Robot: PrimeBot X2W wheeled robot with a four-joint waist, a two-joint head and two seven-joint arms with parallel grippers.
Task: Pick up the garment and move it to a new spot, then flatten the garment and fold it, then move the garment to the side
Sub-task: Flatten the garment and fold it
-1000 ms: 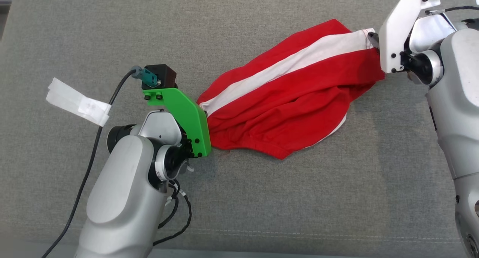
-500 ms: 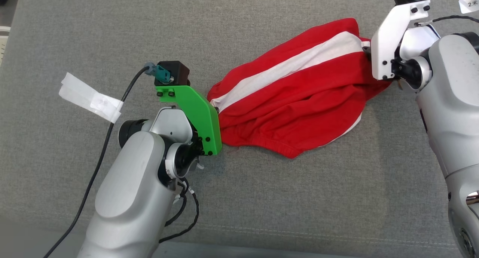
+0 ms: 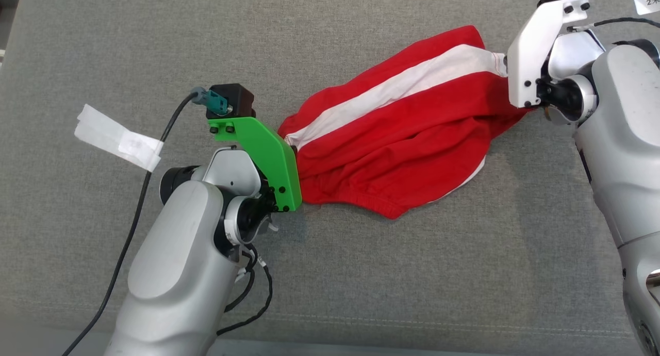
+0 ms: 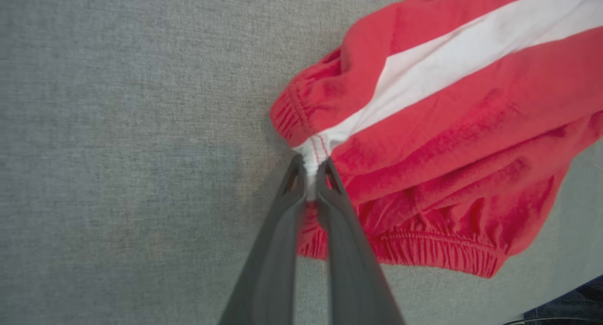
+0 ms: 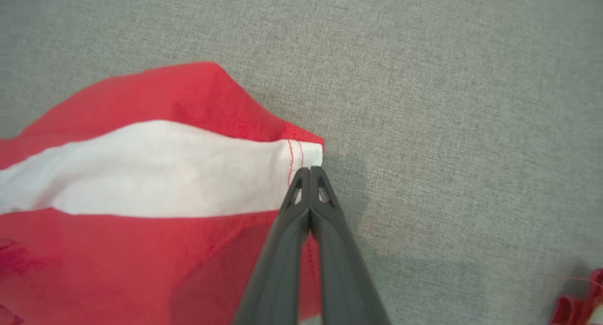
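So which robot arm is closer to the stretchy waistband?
Left. The left end effector pinches the garment right at its waistband; the right end effector pinches the hem at the opposite end.

Red-and-white garment (image 3: pixel 402 155) on grey fabric surface (image 3: pixel 361 273)

red garment (image 3: pixel 407 134) w/ white stripe, crumpled, lies diagonally on grey fabric, prob. shorts.

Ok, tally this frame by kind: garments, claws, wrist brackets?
Garment: 1, red with a white stripe
Claws: 2, left claw and right claw
Wrist brackets: 2, green bracket and white bracket
Total: 5
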